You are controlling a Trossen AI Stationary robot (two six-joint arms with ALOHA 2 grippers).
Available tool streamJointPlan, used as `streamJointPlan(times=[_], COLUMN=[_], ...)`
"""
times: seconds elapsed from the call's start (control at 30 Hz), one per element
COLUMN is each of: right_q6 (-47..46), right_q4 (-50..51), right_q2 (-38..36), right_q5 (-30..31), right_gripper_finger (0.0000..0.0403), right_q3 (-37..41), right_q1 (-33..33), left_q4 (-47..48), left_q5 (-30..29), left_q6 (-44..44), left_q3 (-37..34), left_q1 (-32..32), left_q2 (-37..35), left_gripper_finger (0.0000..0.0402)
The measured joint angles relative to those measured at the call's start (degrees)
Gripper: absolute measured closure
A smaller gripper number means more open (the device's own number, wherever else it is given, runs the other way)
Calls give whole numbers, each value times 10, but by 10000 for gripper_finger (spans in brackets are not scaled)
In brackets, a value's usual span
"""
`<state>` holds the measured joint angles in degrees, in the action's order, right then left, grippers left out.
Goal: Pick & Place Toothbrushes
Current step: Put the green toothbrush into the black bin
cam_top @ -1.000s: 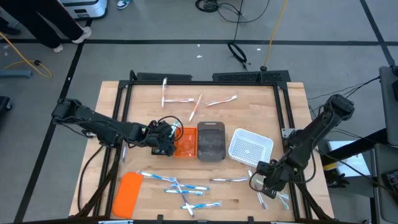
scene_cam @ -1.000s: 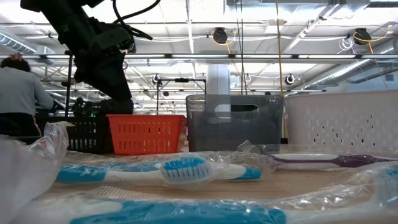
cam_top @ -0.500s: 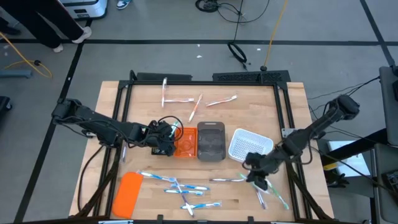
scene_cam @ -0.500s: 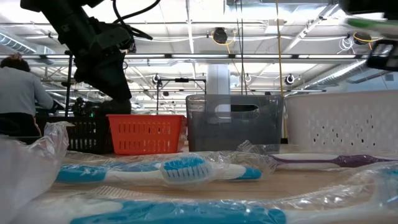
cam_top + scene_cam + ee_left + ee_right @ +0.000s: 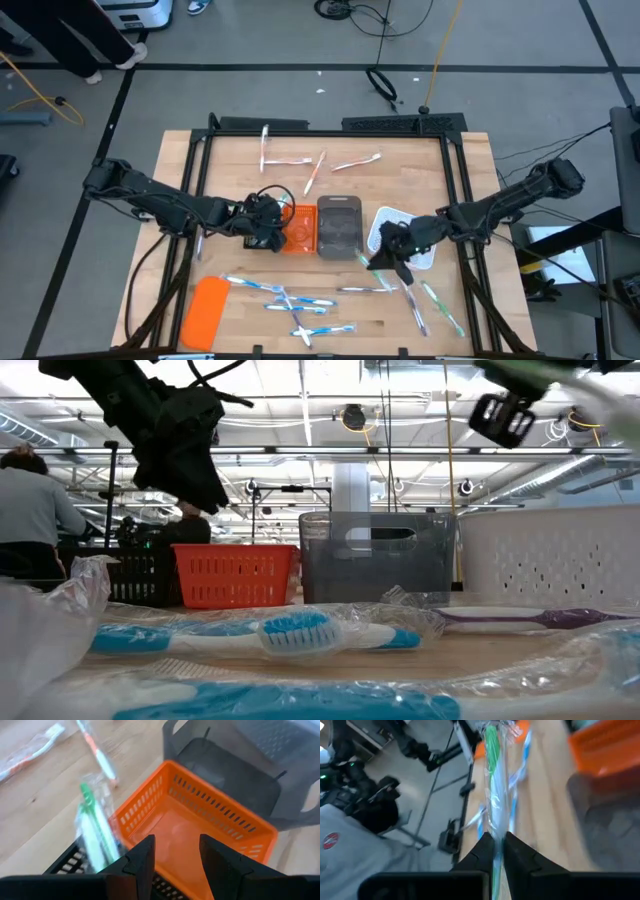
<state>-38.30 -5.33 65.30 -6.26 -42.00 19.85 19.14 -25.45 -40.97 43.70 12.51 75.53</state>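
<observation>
Bright even overhead light, wrist views motion-blurred (heavily)

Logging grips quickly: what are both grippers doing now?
Left gripper: open, empty, over the orange tray.
Right gripper: shut on a green toothbrush.

Low view. Nearest you, wrapped blue-white toothbrushes [image 5: 300,632] lie across the table; behind stand an orange tray [image 5: 235,574], a grey tray [image 5: 376,555] and a white tray [image 5: 550,555]. The left gripper [image 5: 185,445] hangs above (a seated person [image 5: 30,520] behind).
</observation>
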Motion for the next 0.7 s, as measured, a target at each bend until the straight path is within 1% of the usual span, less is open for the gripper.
streamJointPlan(times=[0.37,0.7], right_q6=[136,241], right_q4=[-102,-189], right_q2=[0,0], right_q5=[2,9], right_gripper_finger=[388,388], right_q3=[0,0], right_q1=[-84,-128], left_q4=[-132,-281], left_q5=[0,-1], left_q6=[69,135], left_q3=[0,0], left_q1=[0,-3], left_q2=[0,0], left_gripper_finger=[245,245])
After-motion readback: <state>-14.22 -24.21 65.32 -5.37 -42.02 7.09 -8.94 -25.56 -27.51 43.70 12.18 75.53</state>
